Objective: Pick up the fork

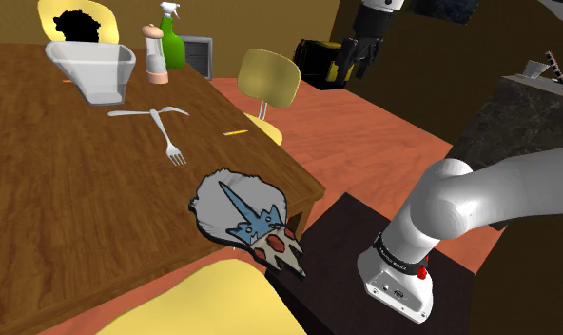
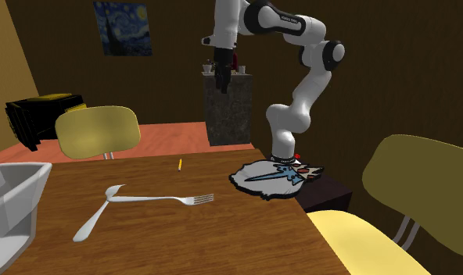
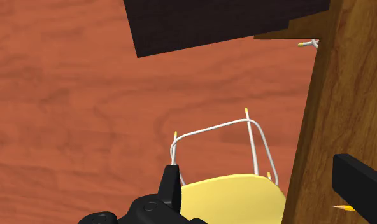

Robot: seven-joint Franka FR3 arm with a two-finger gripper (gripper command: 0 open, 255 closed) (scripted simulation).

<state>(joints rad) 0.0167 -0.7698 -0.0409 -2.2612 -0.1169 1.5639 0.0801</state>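
Note:
A silver fork (image 1: 167, 135) lies on the wooden table (image 1: 61, 209), tines toward the near edge. Its handle crosses a silver spoon (image 1: 127, 113). In the second exterior view the fork (image 2: 163, 200) lies flat with its tines pointing to that view's right, and the spoon (image 2: 97, 216) slants across its handle end. My black gripper (image 1: 354, 65) hangs high above the floor, well off the table's far corner and away from the fork. It points downward (image 2: 222, 84). In the wrist view the gripper (image 3: 263, 191) is open with nothing held, and a yellow chair (image 3: 232, 197) stands on the floor far beneath.
A clear bin (image 1: 91, 68), a green spray bottle (image 1: 173, 43) and a shaker (image 1: 156, 55) stand at the table's back. A grey-blue patterned mat (image 1: 242, 209) overhangs the near corner. Yellow chairs (image 1: 268, 81) ring the table. A black-and-yellow box (image 1: 318, 62) sits on the floor.

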